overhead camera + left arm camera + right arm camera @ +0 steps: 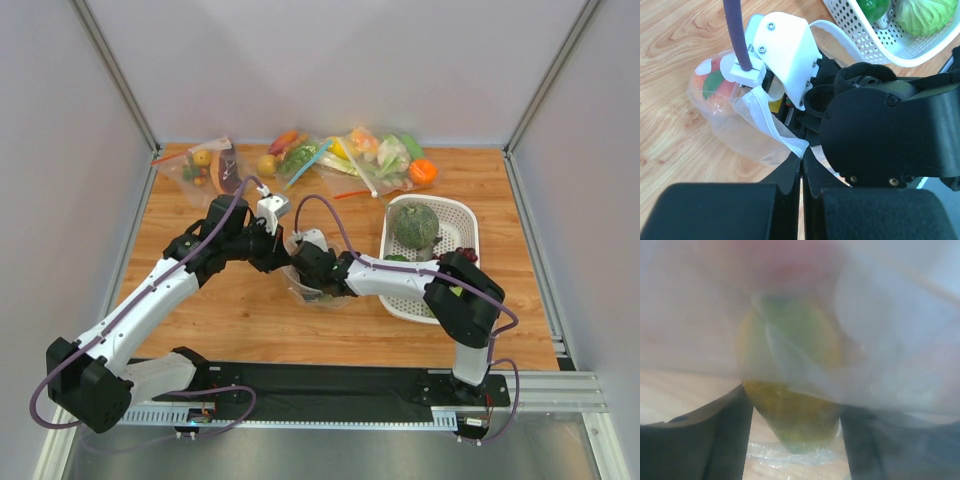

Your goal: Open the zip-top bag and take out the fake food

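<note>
The zip-top bag stands open mid-table, left of the white basket. My left gripper is shut on the bag's white rim strip, its fingertips pinching the fold. My right gripper reaches inside the bag. In the right wrist view its fingers stand either side of the small yellow fruit and touch it, with blurred bag film over the view. The orange-red peach lies inside the bag. The grey-green bumpy ball sits in the basket.
The basket also holds dark grapes and a green pepper. Several other bags of fake food lie along the back edge, with an orange piece beside them. The right arm's white and black wrist crowds the bag mouth.
</note>
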Controlling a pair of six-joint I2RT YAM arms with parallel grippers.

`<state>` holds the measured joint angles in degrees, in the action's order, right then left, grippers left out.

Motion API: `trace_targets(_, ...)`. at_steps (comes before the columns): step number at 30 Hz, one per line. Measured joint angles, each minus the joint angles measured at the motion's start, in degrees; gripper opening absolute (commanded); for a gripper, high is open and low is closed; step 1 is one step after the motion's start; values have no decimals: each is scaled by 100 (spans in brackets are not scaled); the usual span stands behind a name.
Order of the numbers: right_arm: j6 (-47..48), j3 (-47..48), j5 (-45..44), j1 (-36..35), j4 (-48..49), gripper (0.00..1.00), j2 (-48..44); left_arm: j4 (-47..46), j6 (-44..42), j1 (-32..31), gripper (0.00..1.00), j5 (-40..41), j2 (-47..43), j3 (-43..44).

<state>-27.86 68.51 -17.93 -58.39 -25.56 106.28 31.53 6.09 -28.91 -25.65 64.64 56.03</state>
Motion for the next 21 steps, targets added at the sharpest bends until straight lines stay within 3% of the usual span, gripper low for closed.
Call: trace_targets(21,2,129,205,-122,-417,42,-1843,-2,0,0,0,2,4,0)
